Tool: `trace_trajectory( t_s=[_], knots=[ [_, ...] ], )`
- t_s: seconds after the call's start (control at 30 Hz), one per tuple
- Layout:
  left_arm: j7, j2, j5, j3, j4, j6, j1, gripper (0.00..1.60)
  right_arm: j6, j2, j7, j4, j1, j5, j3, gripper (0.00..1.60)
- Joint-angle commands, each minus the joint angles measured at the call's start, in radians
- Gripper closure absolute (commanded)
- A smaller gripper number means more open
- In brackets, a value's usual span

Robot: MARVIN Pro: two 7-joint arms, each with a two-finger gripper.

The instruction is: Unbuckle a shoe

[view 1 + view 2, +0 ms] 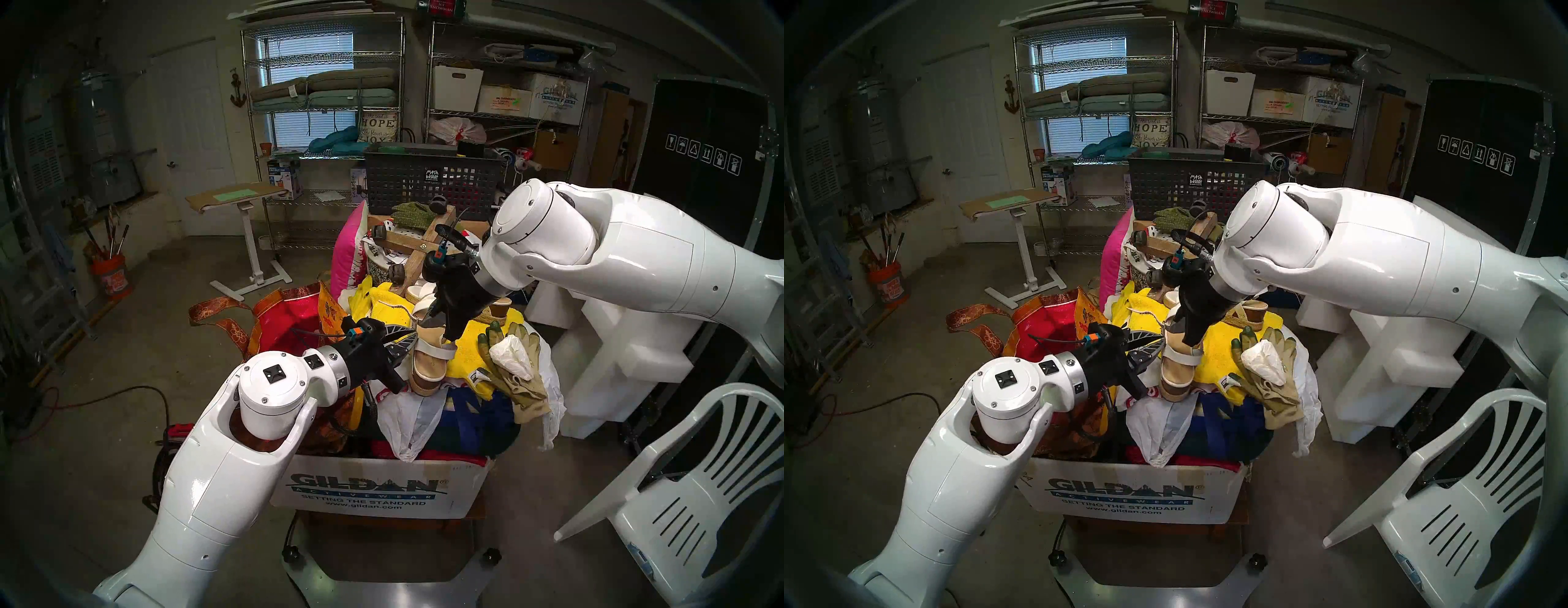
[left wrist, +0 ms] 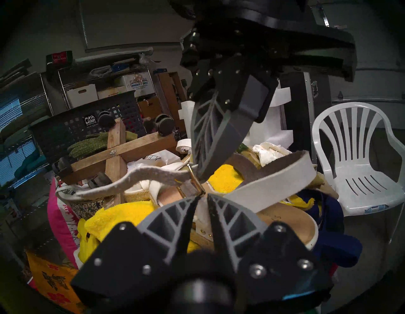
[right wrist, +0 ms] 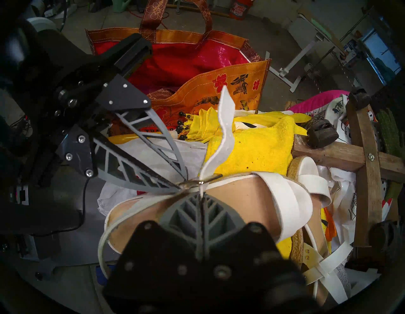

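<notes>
- One cardboard box (image 1: 360, 494) printed GILDAN carries a heaped pile; no counter shows beneath it.
- Two white robot arms reach over the pile. The left arm comes from the box's near left corner, its wrist about level. The right arm comes from the right side and tilts steeply down.
- One white plastic chair (image 1: 695, 488) stands well apart, off the box's right side.
- One red-and-orange tote bag (image 1: 297, 322) sits at the pile's left edge.
- One yellow towel (image 1: 471, 352) lies on top, mid-pile.
- Two matching sandals: the shoe (image 1: 428, 361) lies on the towel near the pile's middle, toe toward the far edge; its twin (image 1: 420, 293) rests behind it toward the far edge.
- Two tan-and-green gloves (image 1: 513, 365) lie at the right edge.
- The left gripper (image 2: 200, 198) has its jaws part open, tips at the gold buckle (image 2: 194, 182); whether they pinch it cannot be told.
- The right gripper (image 3: 200, 193) has its jaws clenched on the ankle strap (image 3: 223, 136) just below the buckle, the strap's free end standing up.
</notes>
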Motion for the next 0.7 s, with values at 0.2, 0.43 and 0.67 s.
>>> trace_trajectory(
  t_s=[0.2,0.43,0.67],
  knots=[
    [0.026,-0.004,0.012,-0.011,-0.045,-0.034,0.032,0.88,0.007,-0.005,-0.003,-0.002,0.024,0.005,0.016,1.6],
    [0.065,-0.02,0.059,0.007,-0.001,-0.069,0.02,0.92,0.009,-0.009,-0.004,-0.009,0.024,0.01,0.019,1.6],
    [0.097,-0.052,0.079,0.02,0.04,-0.085,-0.01,0.92,0.013,-0.011,-0.005,-0.022,0.025,0.015,0.021,1.6]
  ],
)
